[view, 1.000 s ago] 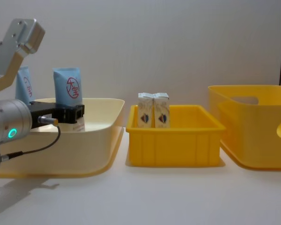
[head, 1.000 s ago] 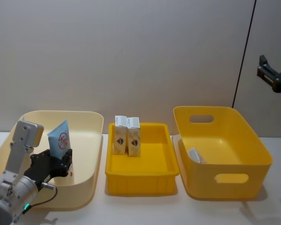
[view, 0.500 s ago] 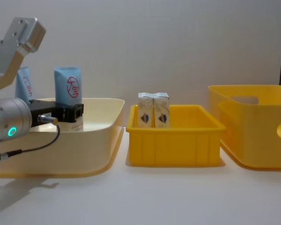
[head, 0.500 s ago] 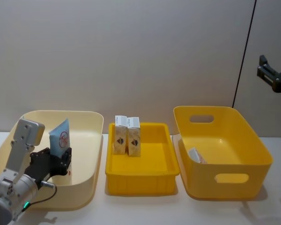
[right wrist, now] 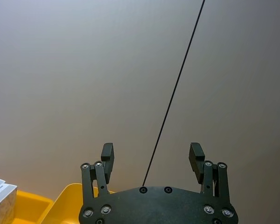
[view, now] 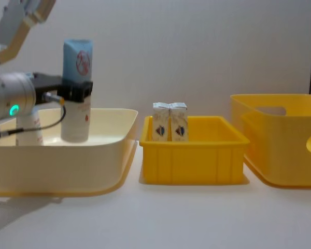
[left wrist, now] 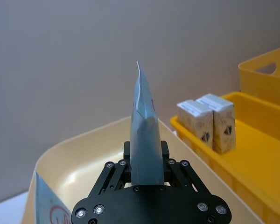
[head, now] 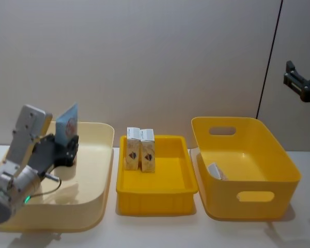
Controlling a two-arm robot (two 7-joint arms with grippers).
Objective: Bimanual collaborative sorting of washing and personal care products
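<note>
Over the cream bin (head: 101,155), robot's left: light-blue tube (head: 67,123) upright, clamped in left end effector (head: 68,148). Two cream cartons (head: 140,150) touching, in middle yellow tray (head: 157,199). Right end effector (head: 301,87) raised far right, fingers spread, empty

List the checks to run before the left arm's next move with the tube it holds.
1. Left gripper shut on the light-blue tube: ok.
2. Tube's bottom above the rim of the cream bin: not yet.
3. Right gripper open, raised at the right: ok.
4. Two cartons upright in the small yellow tray: ok.
5. Free floor in the tray beside the cartons: ok.
</note>
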